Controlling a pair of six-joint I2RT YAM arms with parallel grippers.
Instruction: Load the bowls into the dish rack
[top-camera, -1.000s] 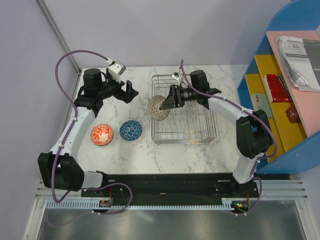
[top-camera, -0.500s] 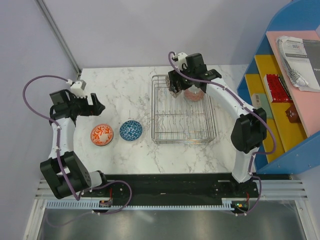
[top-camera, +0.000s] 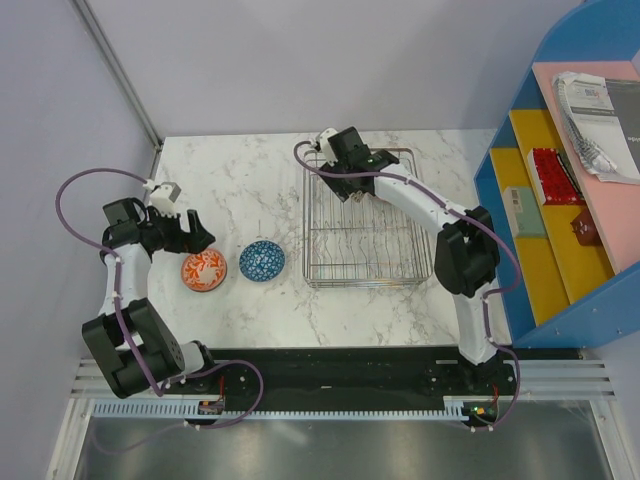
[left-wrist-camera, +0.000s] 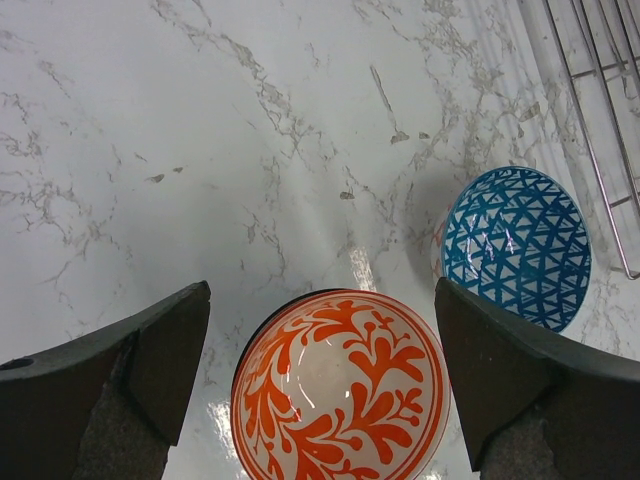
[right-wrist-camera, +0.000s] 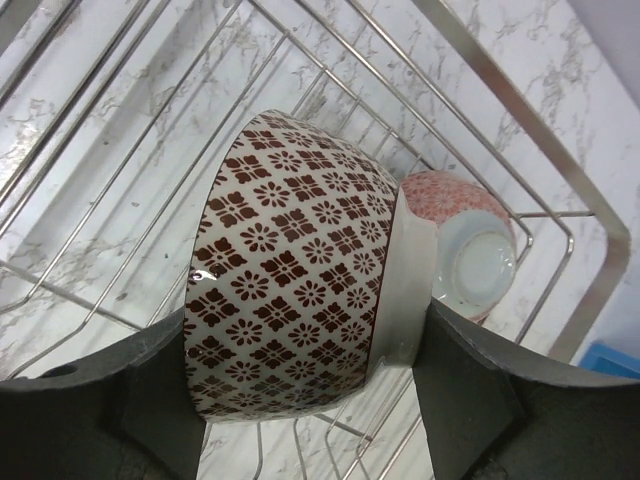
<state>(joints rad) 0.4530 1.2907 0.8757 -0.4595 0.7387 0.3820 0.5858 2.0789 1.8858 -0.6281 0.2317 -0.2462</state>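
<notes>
In the right wrist view my right gripper (right-wrist-camera: 305, 340) is shut on a white bowl with a dark brown flower pattern (right-wrist-camera: 300, 280), held on its side over the dish rack (right-wrist-camera: 120, 130). A pink-red bowl (right-wrist-camera: 465, 245) leans in the rack just behind it. In the top view the right gripper (top-camera: 345, 188) is at the rack's (top-camera: 420, 270) back left corner. My left gripper (left-wrist-camera: 322, 300) is open, its fingers (left-wrist-camera: 160, 350) either side of the orange-patterned bowl (left-wrist-camera: 340, 390) on the table. A blue bowl (left-wrist-camera: 515, 245) sits to its right. The top view shows the left gripper (top-camera: 198, 240), the orange bowl (top-camera: 203, 270) and the blue bowl (top-camera: 262, 260).
The marble table (top-camera: 250, 170) ends at a grey wall on the left. A blue and yellow shelf unit (top-camera: 560, 190) with papers and boxes stands right of the rack. The rack's wire rim (left-wrist-camera: 600, 120) lies close to the blue bowl.
My left gripper has moved left and nearer, down over the orange bowl. My right gripper has moved farther back over the rack to its back left corner.
</notes>
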